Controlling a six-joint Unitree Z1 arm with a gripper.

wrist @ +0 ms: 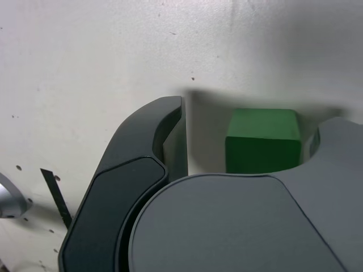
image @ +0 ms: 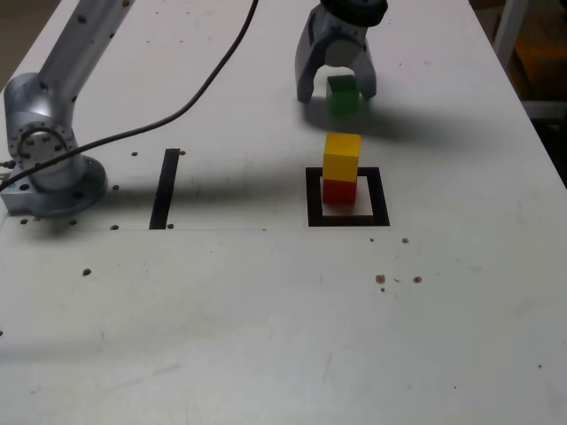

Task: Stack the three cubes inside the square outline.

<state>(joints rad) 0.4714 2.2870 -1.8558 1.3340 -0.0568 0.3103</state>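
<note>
The green cube (image: 342, 94) (wrist: 262, 141) rests on the white table, beyond the square outline (image: 314, 199) in the exterior view. My gripper (image: 337, 91) (wrist: 252, 116) is lowered over it, one finger on each side. In the wrist view a gap shows between one finger (wrist: 164, 119) and the cube, while the other finger sits right against it. The jaws are open around the cube. Inside the outline the yellow cube (image: 342, 155) sits on top of the red cube (image: 338, 190).
The arm's base (image: 49, 168) stands at the exterior view's left, and a black cable (image: 177, 111) runs from it across the table. A single black tape strip (image: 165, 188) lies left of the outline. The table's edge (image: 532, 106) runs along the right.
</note>
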